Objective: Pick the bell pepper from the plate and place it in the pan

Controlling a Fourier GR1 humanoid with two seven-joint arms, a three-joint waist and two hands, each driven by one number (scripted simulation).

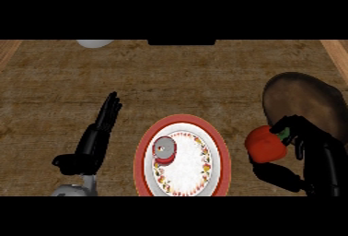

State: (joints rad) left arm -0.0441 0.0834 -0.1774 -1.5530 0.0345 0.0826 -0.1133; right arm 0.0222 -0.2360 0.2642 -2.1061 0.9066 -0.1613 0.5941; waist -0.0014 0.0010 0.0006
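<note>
With the right robot hand (309, 152) curled round the red bell pepper (266, 144), carry it over the dark pan (306, 99) before releasing.

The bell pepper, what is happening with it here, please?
The right hand has its fingers curled round the red bell pepper and holds it between the plate and the dark pan, so it is off the plate and not yet in the pan. A small round object lies on the plate. The left hand rests open at the left.
</note>
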